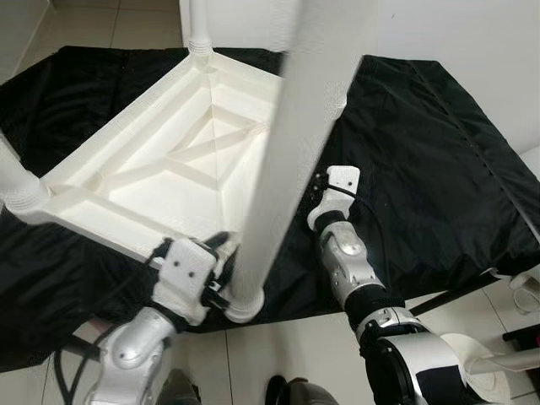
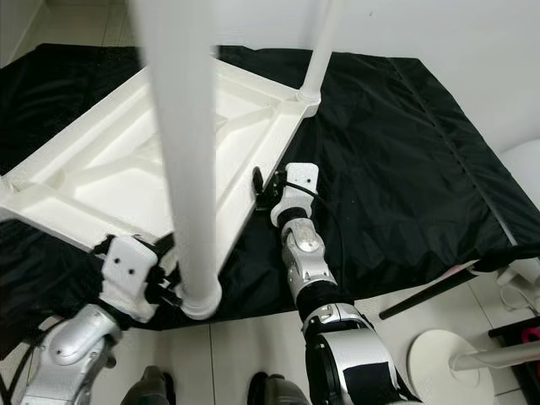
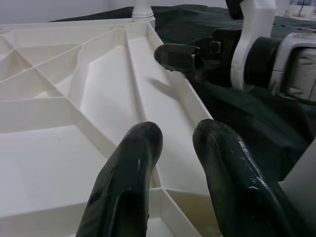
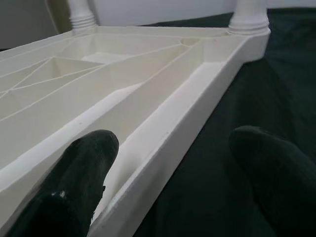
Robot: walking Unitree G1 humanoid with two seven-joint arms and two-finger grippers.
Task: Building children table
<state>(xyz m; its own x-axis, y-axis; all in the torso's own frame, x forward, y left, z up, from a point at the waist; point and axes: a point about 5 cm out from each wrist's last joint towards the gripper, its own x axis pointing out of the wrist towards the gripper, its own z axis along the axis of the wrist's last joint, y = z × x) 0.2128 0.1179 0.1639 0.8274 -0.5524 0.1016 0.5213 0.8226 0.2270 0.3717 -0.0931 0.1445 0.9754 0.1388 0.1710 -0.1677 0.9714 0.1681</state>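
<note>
The white table [image 1: 160, 169] lies upside down on a black sheet [image 2: 405, 152] over a raised work table, ribbed underside up, legs standing upward. The near leg [image 2: 181, 152] rises straight toward the camera from the near corner socket. The left tool [image 1: 215, 261] sits right at that corner, beside the leg's base, its fingers [image 3: 133, 163] a little apart over the ribs and clamped on nothing. The right tool [image 2: 263, 190] is at the table's right edge, fingers [image 4: 89, 153] wide apart, straddling the rim. So the left arm is nearer the leg, whose long axis runs vertical, for seating it.
</note>
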